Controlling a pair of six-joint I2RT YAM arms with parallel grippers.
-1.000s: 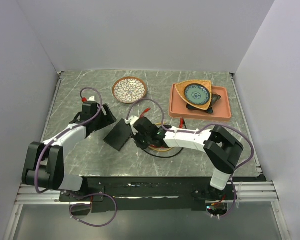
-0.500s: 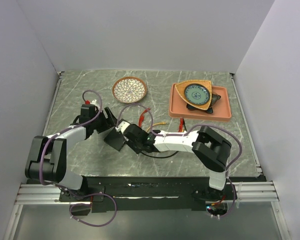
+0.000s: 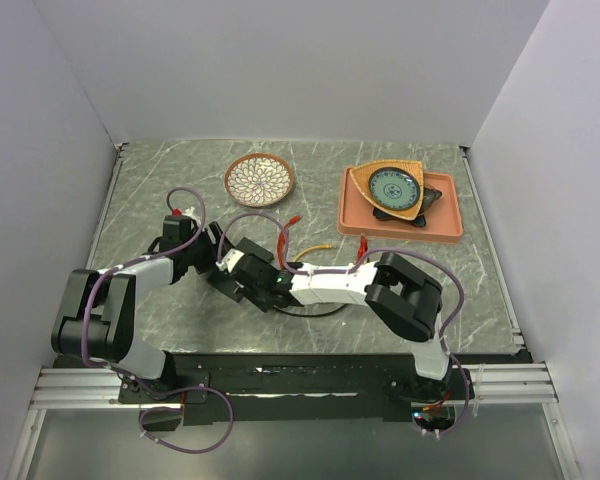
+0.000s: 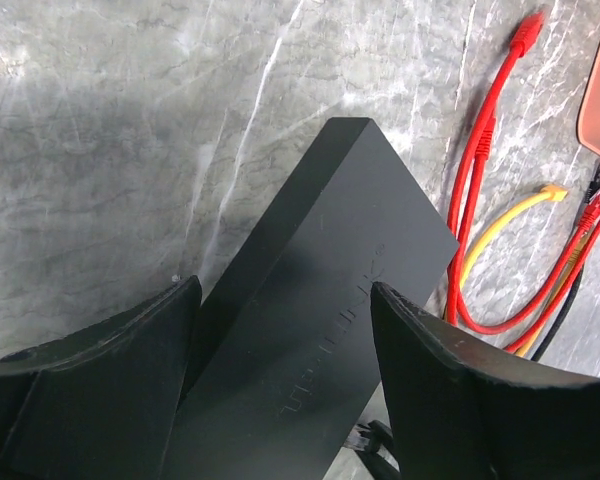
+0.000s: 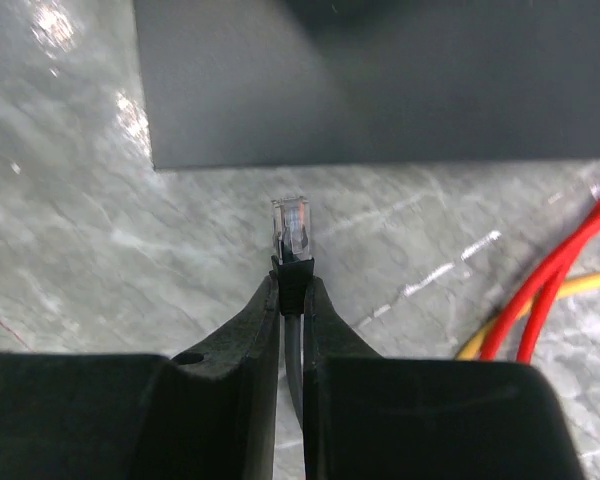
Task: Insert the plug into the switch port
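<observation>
red cable (image 4: 502, 88), yellow cable (image 4: 510, 215) beside switch (image 4: 320, 330)

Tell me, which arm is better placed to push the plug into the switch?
The right. The right gripper pinches the plug, whose tip points at the edge of the switch with a short gap between. The left gripper straddles the switch and seems to steady it.

We log grey marbled table (image 3: 180, 160). Directly on it: patterned round plate (image 3: 259, 179) far centre, salmon tray (image 3: 446, 216) far right, red cable (image 4: 477, 160) and yellow cable (image 4: 510, 215) mid-table, black switch (image 4: 320, 330) beside them.
</observation>
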